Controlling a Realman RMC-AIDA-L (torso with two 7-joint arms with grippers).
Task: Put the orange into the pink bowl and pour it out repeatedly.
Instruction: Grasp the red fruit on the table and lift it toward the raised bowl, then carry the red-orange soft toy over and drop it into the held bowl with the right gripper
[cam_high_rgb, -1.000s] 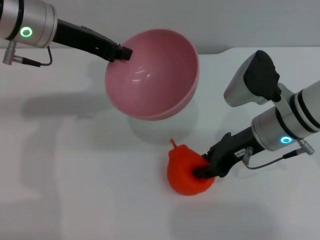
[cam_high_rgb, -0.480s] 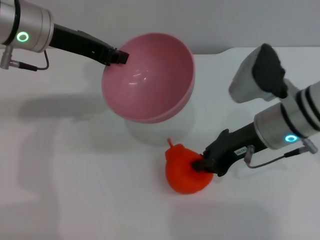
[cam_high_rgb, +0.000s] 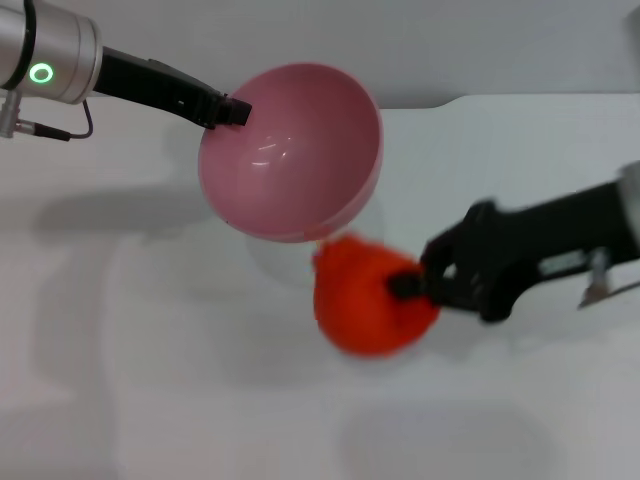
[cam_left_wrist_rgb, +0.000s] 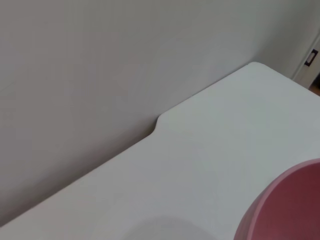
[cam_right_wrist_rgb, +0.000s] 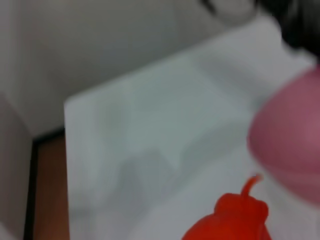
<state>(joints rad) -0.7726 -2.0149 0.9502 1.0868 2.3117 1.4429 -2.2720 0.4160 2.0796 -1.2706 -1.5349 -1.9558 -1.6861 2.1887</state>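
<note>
- The right gripper is closed on the orange, carrying it clear of the counter, toward the middle.
- Just beyond and to the robot's left, the pink bowl hangs tilted, its mouth facing up; the orange sits just below its near rim.
- At the bowl's far-left rim, the left gripper pinches the edge, holding it aloft.
- Judged next: lift the orange up and leftward over that rim.

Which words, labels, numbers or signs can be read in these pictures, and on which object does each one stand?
None can be read.
The bowl and the orange are plain, without any marking.
The left arm carries only a lit green ring, not a text.
The right gripper is blurred; no label on it can be made out.
</note>
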